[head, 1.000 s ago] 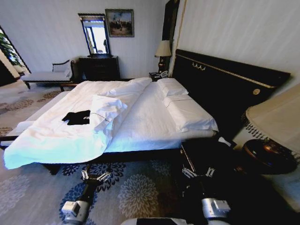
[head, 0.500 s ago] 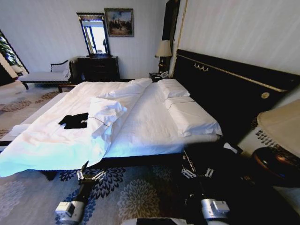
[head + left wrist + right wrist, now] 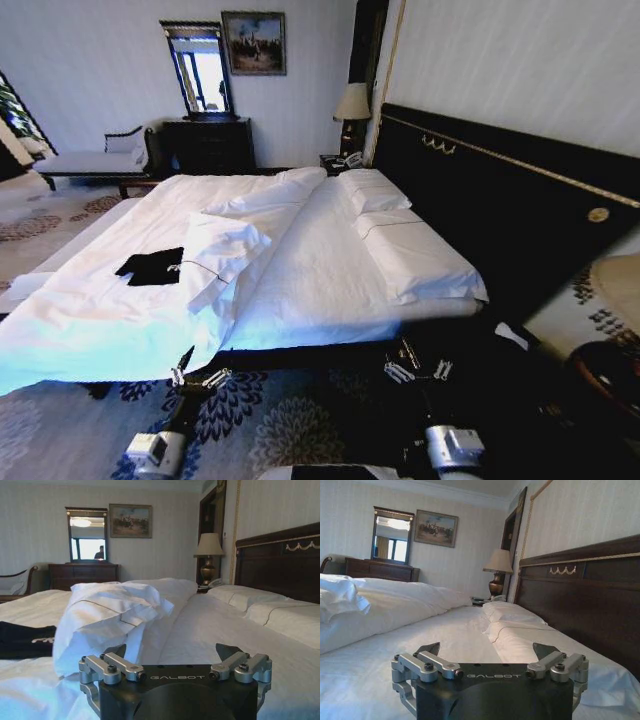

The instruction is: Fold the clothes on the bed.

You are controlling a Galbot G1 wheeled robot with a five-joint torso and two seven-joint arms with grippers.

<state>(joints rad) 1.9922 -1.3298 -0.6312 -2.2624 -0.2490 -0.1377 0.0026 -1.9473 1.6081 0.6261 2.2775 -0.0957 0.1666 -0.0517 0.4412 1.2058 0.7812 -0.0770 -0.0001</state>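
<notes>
No folding is under way; the step in hand is judged to be the approach, with the robot placed at the side of the bed (image 3: 330, 290) and both arms held low. The black T-shirt (image 3: 150, 266) is seen lying flat on the white duvet (image 3: 90, 320) at about ten o'clock in the head view, just beside the turned-back fold of the duvet, well apart from both hands. The left hand (image 3: 198, 377) is held low over the patterned carpet (image 3: 280, 420) at about seven o'clock, just short of the bed's edge, with its fingers spread and nothing between them. The right hand (image 3: 418, 370) is held likewise at about five o'clock, below the pillows (image 3: 410, 250), its fingers also spread and empty. Both hands are pointed level across the mattress toward the far wall. The next move is judged to call for a closer stand opposite the shirt, then a reach over the duvet to its edges.
</notes>
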